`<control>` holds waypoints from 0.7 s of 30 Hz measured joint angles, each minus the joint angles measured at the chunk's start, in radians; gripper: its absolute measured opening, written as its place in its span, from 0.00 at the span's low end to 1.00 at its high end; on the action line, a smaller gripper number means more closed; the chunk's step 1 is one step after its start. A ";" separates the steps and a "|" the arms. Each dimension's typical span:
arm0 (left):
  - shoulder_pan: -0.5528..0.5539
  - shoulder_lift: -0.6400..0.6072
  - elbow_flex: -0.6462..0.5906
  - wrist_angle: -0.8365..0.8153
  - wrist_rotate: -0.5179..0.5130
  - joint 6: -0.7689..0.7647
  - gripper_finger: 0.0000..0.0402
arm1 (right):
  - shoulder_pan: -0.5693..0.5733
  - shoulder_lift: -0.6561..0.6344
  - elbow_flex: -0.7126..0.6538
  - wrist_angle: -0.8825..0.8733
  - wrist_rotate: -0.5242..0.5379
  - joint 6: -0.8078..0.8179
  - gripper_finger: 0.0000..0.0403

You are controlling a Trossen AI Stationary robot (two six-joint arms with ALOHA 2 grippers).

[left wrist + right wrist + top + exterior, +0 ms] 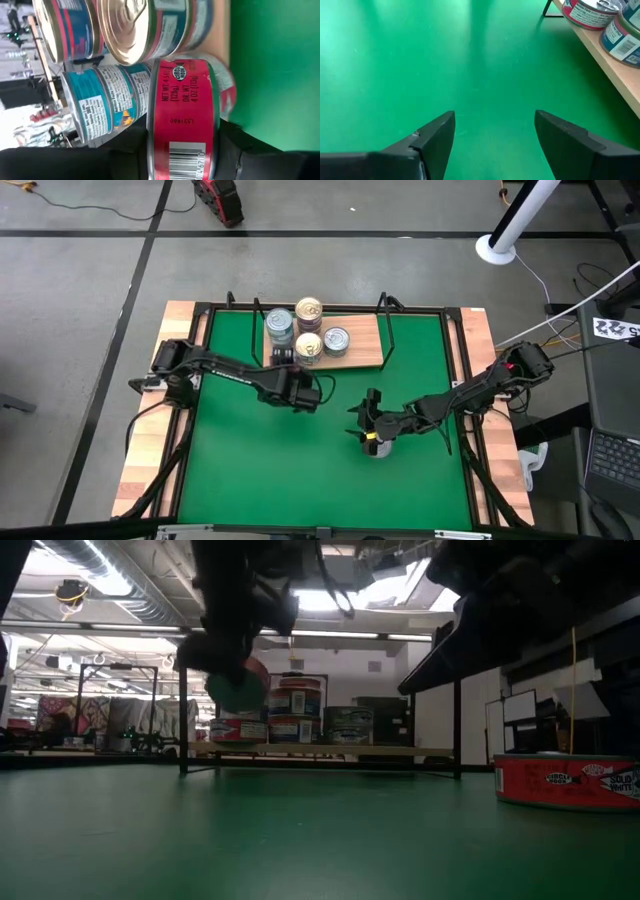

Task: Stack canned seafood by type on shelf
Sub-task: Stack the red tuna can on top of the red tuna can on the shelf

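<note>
**Carrying a red tin to a crowded shelf**

High view: left gripper (300,393) near the wooden shelf (368,352); right gripper (372,425) over a loose can (377,448).

Left wrist view: fingers grasping a smooth red can (182,120); it could knock the stacked cans (145,27).

Right wrist view: fingers released, nothing held.

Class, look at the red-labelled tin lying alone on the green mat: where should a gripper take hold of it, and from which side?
Grip the red tin across its curved side wall, coming from straight above. It lies flat and low on the mat, so fingers can straddle its round body. The open right gripper hovers right by it.
</note>
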 joint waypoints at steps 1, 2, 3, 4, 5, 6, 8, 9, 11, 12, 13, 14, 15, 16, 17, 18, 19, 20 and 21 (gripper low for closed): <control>0.009 0.000 -0.012 0.009 -0.009 0.002 0.34 | 0.000 0.000 0.000 -0.001 0.000 -0.006 0.68; 0.018 0.000 -0.023 0.011 -0.019 0.003 0.34 | 0.000 0.000 0.000 -0.001 0.000 -0.016 0.68; 0.026 0.000 -0.030 0.012 -0.030 0.003 0.34 | 0.000 0.000 0.000 0.000 0.000 -0.022 0.68; 0.035 0.000 -0.037 0.015 -0.035 0.000 0.34 | 0.000 0.000 0.000 0.000 0.000 -0.026 0.68; 0.043 0.000 -0.043 0.014 -0.037 -0.007 0.34 | 0.000 0.000 0.000 0.000 0.000 -0.026 0.68; 0.050 0.000 -0.051 0.014 -0.036 -0.016 0.34 | 0.000 0.000 0.000 0.000 0.000 -0.026 0.68; 0.063 0.000 -0.062 0.016 -0.035 -0.029 0.36 | 0.000 0.000 0.000 0.000 0.000 -0.027 0.68; 0.069 0.000 -0.067 0.019 -0.036 -0.035 0.36 | 0.000 0.000 0.000 0.000 0.000 -0.027 0.68; 0.078 0.000 -0.080 0.027 -0.036 -0.035 0.36 | 0.000 0.000 0.000 0.000 0.001 -0.027 0.68; 0.082 0.000 -0.088 0.037 -0.039 -0.034 0.36 | 0.000 0.000 0.000 0.000 0.001 -0.027 0.68; 0.087 0.000 -0.094 0.049 -0.043 -0.034 0.35 | 0.000 0.000 0.000 0.000 0.000 -0.027 0.68; 0.091 0.000 -0.100 0.063 -0.047 -0.034 0.34 | 0.000 0.000 0.000 0.000 0.001 -0.027 0.68; 0.095 0.000 -0.105 0.070 -0.052 -0.034 0.34 | 0.000 0.000 0.000 0.000 0.001 -0.027 0.68; 0.098 0.000 -0.109 0.072 -0.056 -0.034 0.34 | 0.000 0.000 0.000 0.000 0.000 -0.027 0.68; 0.102 0.000 -0.110 0.074 -0.057 -0.034 0.34 | 0.000 0.000 0.000 -0.001 0.000 -0.027 0.68; 0.106 -0.001 -0.111 0.082 -0.056 -0.034 0.34 | 0.000 0.000 0.000 0.000 0.001 -0.027 0.68; 0.108 -0.002 -0.112 0.088 -0.055 -0.034 0.35 | 0.000 0.000 0.000 0.000 0.001 -0.027 0.68; 0.110 -0.002 -0.112 0.094 -0.052 -0.029 0.36 | 0.000 0.000 0.000 0.000 0.001 -0.028 0.68; 0.113 -0.002 -0.112 0.097 -0.038 -0.021 0.37 | 0.000 0.000 0.000 0.000 0.001 -0.028 0.68</control>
